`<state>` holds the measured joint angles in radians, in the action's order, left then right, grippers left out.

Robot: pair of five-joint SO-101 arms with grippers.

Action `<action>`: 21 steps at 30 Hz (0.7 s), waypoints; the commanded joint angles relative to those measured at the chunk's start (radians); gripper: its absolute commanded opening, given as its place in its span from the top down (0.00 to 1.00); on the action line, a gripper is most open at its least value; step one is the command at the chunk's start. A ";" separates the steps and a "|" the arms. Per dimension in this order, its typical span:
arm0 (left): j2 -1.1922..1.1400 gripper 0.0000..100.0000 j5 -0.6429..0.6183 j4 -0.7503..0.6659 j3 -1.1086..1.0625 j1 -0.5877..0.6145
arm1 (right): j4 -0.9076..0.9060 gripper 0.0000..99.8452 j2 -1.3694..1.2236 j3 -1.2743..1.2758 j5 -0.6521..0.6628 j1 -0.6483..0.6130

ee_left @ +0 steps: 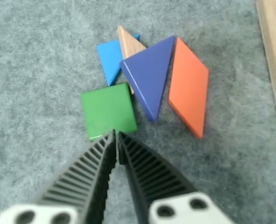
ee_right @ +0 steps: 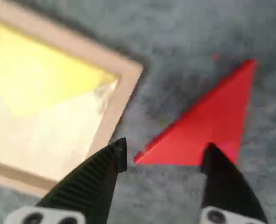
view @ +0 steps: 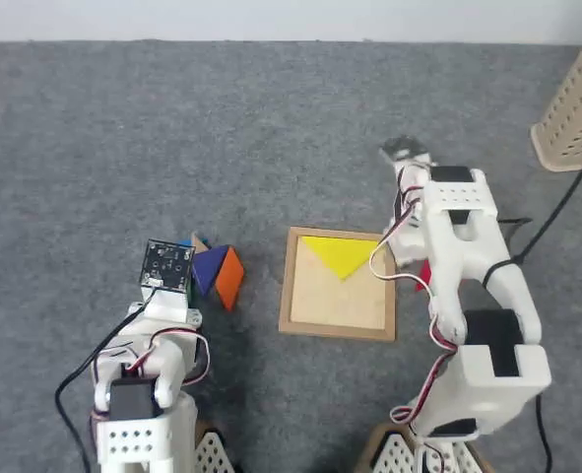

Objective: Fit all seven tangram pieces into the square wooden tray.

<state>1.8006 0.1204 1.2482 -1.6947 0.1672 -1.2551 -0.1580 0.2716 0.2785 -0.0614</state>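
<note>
Starting at square wooden tray (view: 289, 286): flat on grey carpet (view: 123, 128), roughly btwn the two arms. Inside tray, yellow triangle (view: 340, 253), long side snug along tray's far rim, point aimed at tray centre. Bare wood across rest of tray floor.

Over to left-arm side of tray, well apart from its rim: cluster of five pcs on carpet.
- Nearest tray, orange parallelogram (ee_left: 189, 86).
- Hard against it, on side away from tray, dark blue triangle (ee_left: 149, 74).
- Next out, plain wood triangle (ee_left: 130, 43), just a sliver showing, touching dark blue one and lapping over edge of light blue triangle (ee_left: 109, 58).
- Also on cluster's far side from tray, green square (ee_left: 109, 111), corner just beside dark blue triangle.

And left gripper (ee_left: 115, 135): fingers pinched together, nothing btwn them, tips right at green square's edge. Touching it or just above? Can't tell.

Now other side of tray: red triangle (ee_right: 208, 126) lying on carpet just beside tray's rim, near a corner, apart from the wood. Right gripper (ee_right: 166, 154) low over it, fingers spread wide, gripping nothing. One tip at red triangle's edge, other tip by piece's corner nearest tray, so that edge spanning the gap. Contact w/ piece: can't tell.

Well away from tray, off past right arm at carpet's far edge: beige slotted container (view: 571, 108).
</note>
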 commanded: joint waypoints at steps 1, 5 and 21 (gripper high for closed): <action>0.000 0.99 0.008 0.006 0.008 0.000 | 0.018 0.70 0.054 -0.064 -0.084 0.079; 0.000 0.99 0.008 0.006 0.008 0.000 | 0.059 0.70 -0.033 -0.069 -0.121 0.116; 0.000 0.99 0.008 0.006 0.008 0.000 | 0.045 0.84 -0.242 -0.138 -0.104 0.070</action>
<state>1.8006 0.1204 1.2482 -1.6947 0.1657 -1.2014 -0.3959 0.1642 0.1726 0.0276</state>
